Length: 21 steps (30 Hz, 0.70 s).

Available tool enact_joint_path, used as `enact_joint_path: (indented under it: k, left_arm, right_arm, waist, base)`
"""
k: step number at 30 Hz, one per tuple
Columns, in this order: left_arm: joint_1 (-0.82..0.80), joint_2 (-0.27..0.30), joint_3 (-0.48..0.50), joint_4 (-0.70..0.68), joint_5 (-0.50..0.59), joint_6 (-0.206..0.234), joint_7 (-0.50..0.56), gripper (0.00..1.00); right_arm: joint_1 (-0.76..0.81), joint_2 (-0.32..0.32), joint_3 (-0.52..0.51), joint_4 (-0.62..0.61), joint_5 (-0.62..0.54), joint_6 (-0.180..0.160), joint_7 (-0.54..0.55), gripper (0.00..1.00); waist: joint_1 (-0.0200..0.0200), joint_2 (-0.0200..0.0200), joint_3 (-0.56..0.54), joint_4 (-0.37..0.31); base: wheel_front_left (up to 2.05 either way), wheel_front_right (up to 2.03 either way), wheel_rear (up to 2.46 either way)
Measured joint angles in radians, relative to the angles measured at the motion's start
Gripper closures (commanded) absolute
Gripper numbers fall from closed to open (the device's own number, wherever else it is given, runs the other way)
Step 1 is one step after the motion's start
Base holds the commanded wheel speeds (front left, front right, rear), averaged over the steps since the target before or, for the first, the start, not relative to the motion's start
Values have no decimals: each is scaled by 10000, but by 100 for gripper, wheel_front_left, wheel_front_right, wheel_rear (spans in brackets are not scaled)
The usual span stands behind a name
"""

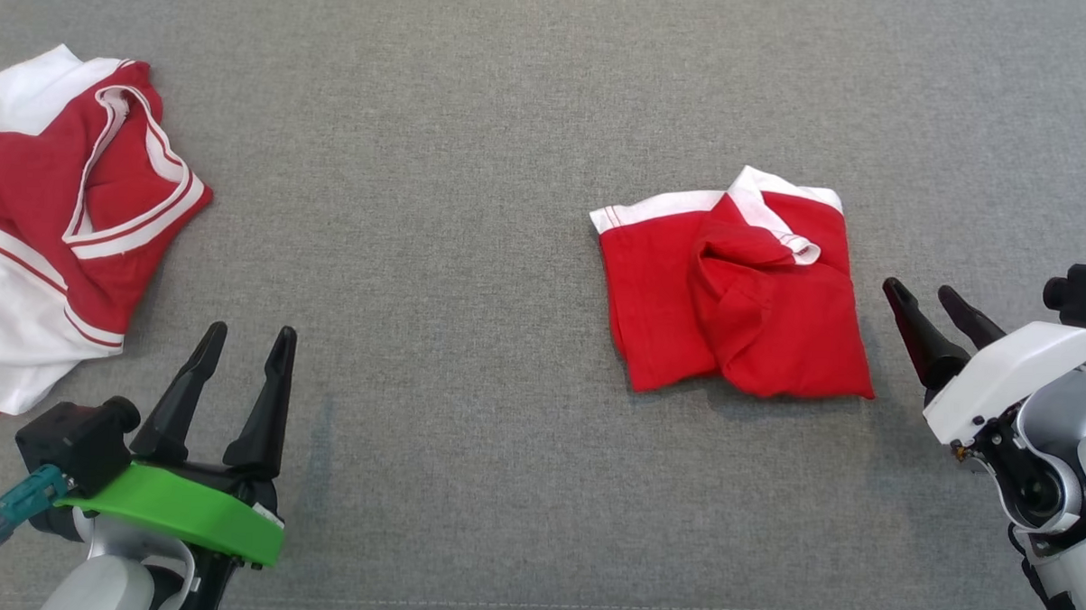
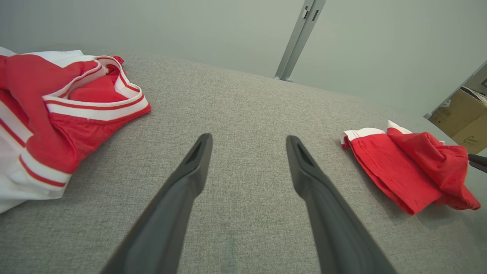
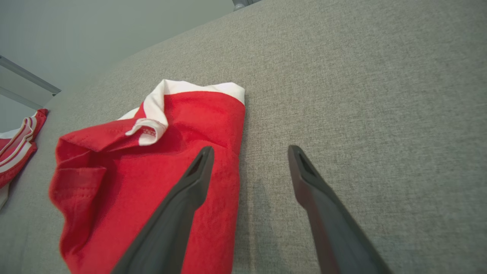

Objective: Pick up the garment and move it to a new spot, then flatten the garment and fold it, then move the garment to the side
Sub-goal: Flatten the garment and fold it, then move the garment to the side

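Overhead, the shorts (image 1: pixel 741 321) lie right of centre on the cloth (image 1: pixel 473 248), a nearly square folded bundle, white band farthest from the robot; the left gripper (image 1: pixel 251 331) and right gripper (image 1: pixel 917 287) gape empty. Left wrist: shorts (image 2: pixel 399 171) well off to the right. Right wrist: one finger (image 3: pixel 182 205) overlaps the red fabric, contact unclear.

2 items on surface (image 1: pixel 476 140), well apart. Garment (image 1: pixel 741 321) right of centre. Second garment (image 1: pixel 49 225) far left, running out of head view. Left tool (image 1: pixel 251 331) at front left, near second garment, not touching. Right tool (image 1: pixel 918 289) just right of garment, apart from it. Garment lies between 2 tools, closer to right one. Behind surface: post (image 2: pixel 298 38); box (image 2: pixel 462 118) farther right, beyond garment.
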Motion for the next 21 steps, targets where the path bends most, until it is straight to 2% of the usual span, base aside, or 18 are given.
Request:
enact_joint_path:
  k: [11,21]
  left_arm:
    - [-27,171,-21,-102,84,0,27,0]
    - [-41,75,-75,-96,84,0,27,0]
  right_arm:
    - [188,464,-334,796,608,50,-476,0]
    - [-184,836,-401,1467,1294,318,-422,0]
  waist:
    - [0,0,303,381]
    - [0,0,380,689]
  base:
    - [0,0,0]
    - [0,0,0]
